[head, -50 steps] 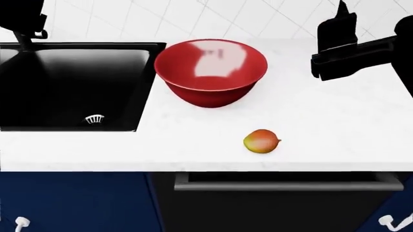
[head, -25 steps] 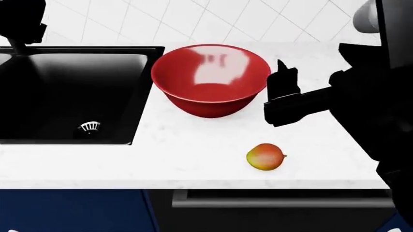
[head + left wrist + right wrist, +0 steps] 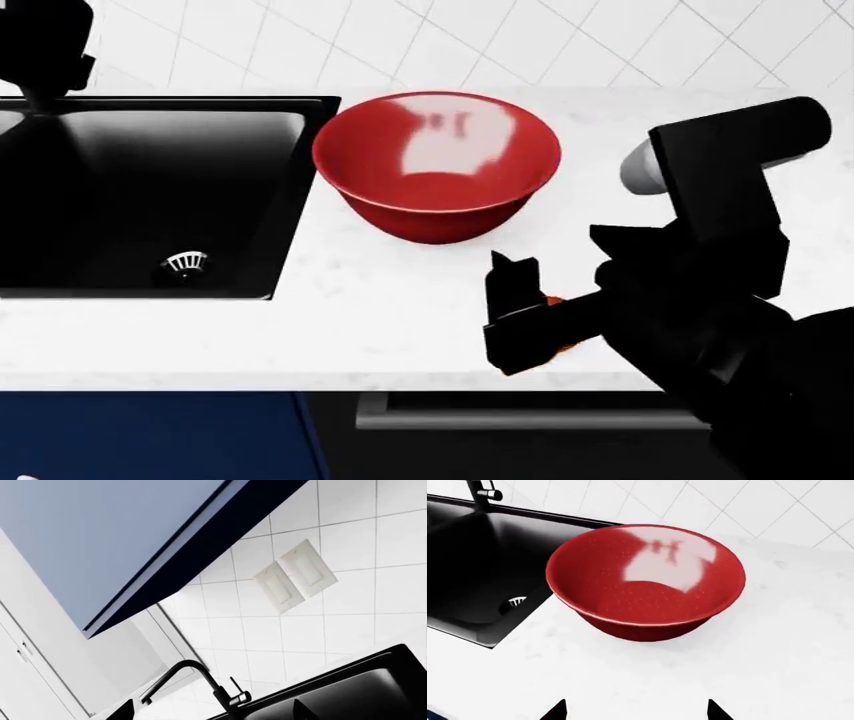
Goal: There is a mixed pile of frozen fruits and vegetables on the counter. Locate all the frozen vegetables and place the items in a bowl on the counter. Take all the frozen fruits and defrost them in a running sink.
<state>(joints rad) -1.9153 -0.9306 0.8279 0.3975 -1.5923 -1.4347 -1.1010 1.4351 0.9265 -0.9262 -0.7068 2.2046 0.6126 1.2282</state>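
Lower right of head view: right gripper (image 3: 523,300) hangs over the mango (image 3: 566,345), jaws spread for a grab; left jaws' state cannot be told.

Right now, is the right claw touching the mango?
Cannot tell. In the head view the right claw hides most of the mango; the right wrist view misses it.

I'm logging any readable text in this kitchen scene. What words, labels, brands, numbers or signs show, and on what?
None: no readable text in any view.
The red bowl is plain.
The sink and faucet carry no brand.
The two wall plates are blank.
The counter bears no markings.
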